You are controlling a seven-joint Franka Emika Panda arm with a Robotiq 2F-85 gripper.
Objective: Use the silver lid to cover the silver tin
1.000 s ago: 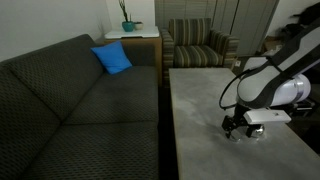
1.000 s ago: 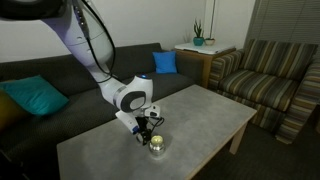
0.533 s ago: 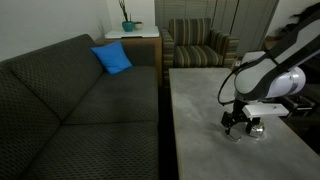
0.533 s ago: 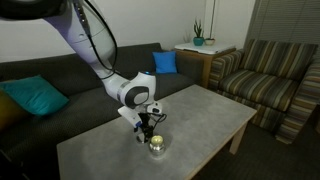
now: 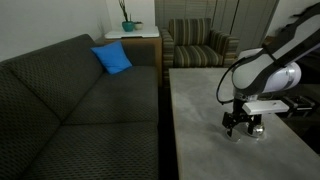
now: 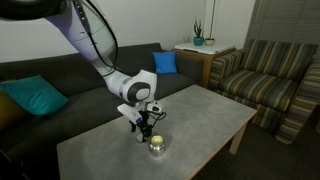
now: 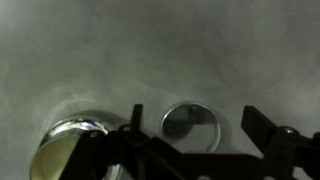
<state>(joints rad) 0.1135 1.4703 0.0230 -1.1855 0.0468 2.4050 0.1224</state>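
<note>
The silver lid [image 7: 193,124] lies flat on the grey table, a thin round disc with a raised rim. My gripper [image 7: 198,128] is open and hangs just above it, one finger on each side of the lid, not touching it. The silver tin [image 7: 68,148] stands on the table right beside the lid, shiny with a yellowish glint and uncovered. In both exterior views the gripper [image 5: 239,126] [image 6: 143,134] points down at the table, with the tin [image 5: 257,127] [image 6: 158,147] next to it. The lid is partly hidden under the gripper there.
The grey stone-look table [image 6: 205,112] stands in front of a dark sofa [image 5: 80,110] with blue cushions [image 5: 113,58]. A striped armchair [image 6: 275,85] and a side table with a plant [image 6: 198,42] stand beyond it.
The arm's wrist and forearm have risen and turned slightly. The gripper has stayed low over the lid beside the tin. Lid and tin have not moved.
</note>
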